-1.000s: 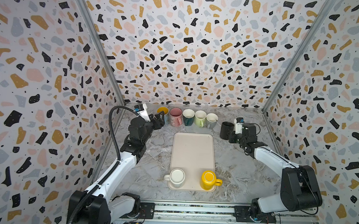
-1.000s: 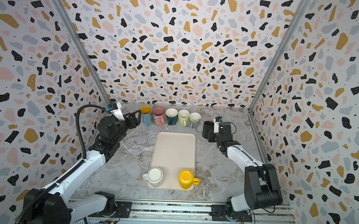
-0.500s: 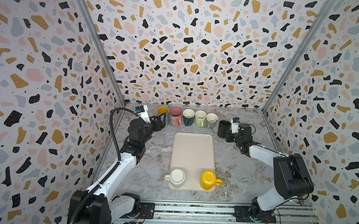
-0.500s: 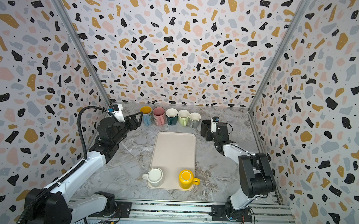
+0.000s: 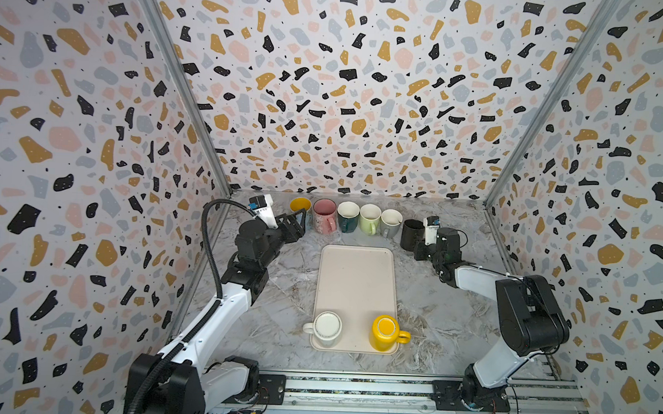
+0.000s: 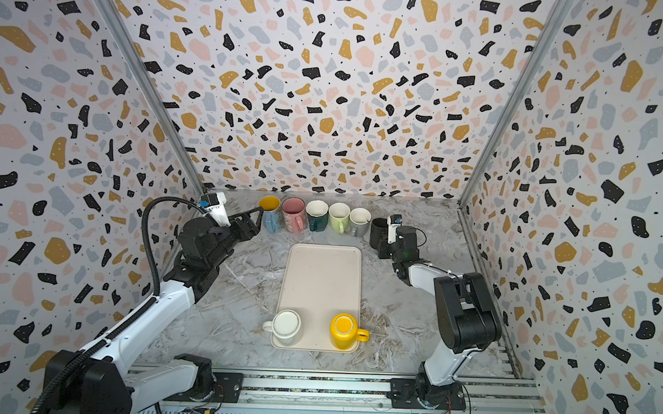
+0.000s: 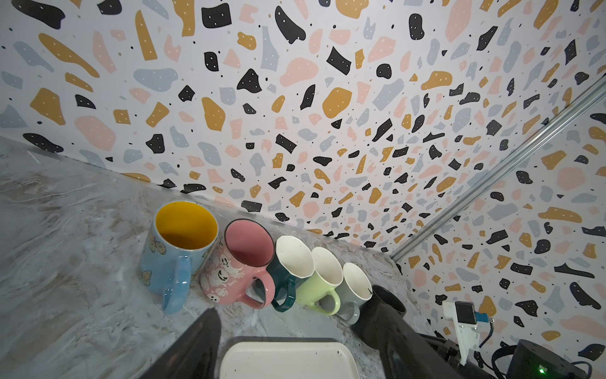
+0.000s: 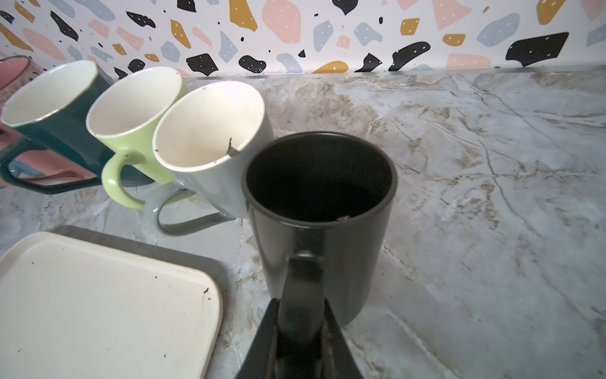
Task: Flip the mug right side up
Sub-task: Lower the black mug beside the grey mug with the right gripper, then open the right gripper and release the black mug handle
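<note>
Right gripper [image 8: 300, 311] has its jaws pinched on the handle of the black mug [image 8: 354, 262], seen clearly in the right wrist view. The black mug [image 5: 411, 234] is upright, mouth up, at the right end of the mug row along the back of the bench [image 5: 452, 317], just beside the grey mug [image 5: 390, 222]. Whether the two touch, cannot tell. The rest of the row is upright too, going left: light green mug [image 5: 369, 219], dark green mug [image 5: 347, 216], pink mug [image 5: 323, 217], then the blue mug [image 5: 299, 206] with a yellow inside. Left gripper [image 5: 296, 222] is at the left end of the row, just in front of the blue mug, with its jaws spread and nothing between them. The cream tray [image 5: 355, 278] lies mid-bench in front of the row. Two mugs are on its near end, both base up: the white mug [image 5: 326, 327] with its handle pointing left and the yellow mug [image 5: 384, 331] with its handle pointing right. They stand apart, not touching. The rest of the tray is bare. Both top views show the same layout, with the black mug [image 6: 379, 231] at the right gripper [image 6: 385, 250].
</note>
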`<act>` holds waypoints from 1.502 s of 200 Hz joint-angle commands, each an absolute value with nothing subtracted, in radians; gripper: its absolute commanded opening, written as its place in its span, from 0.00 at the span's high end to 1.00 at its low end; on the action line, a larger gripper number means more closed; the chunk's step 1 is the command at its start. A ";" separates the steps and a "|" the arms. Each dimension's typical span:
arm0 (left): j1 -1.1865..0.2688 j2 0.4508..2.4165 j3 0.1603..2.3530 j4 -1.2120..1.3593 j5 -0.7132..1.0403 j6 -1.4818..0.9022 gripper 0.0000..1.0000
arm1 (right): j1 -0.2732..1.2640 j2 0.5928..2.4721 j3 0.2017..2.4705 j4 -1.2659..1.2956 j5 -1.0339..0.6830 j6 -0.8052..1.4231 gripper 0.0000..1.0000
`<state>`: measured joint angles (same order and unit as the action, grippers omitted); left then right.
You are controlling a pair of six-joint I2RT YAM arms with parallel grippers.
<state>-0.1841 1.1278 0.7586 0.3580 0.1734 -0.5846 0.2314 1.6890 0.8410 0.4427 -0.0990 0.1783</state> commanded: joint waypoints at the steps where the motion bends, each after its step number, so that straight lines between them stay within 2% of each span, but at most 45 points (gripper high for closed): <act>1: -0.176 1.109 0.749 0.381 0.163 -0.560 0.24 | 0.237 1.697 0.891 0.503 -0.083 0.186 1.00; 80: -0.176 1.106 0.738 0.376 0.147 -0.557 0.24 | 0.252 1.726 0.896 0.498 -0.072 0.196 1.00; 139: -0.175 1.104 0.735 0.368 0.134 -0.548 0.24 | 0.256 1.722 0.880 0.486 -0.053 0.203 0.90; 300: -0.172 1.098 0.717 0.370 0.128 -0.548 0.24 | 0.271 1.721 0.846 0.446 -0.038 0.222 0.78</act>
<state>-0.1795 1.1202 0.7303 0.3439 0.1349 -0.5613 0.2642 1.7287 0.8524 0.4725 -0.0406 0.2050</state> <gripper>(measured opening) 0.761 0.210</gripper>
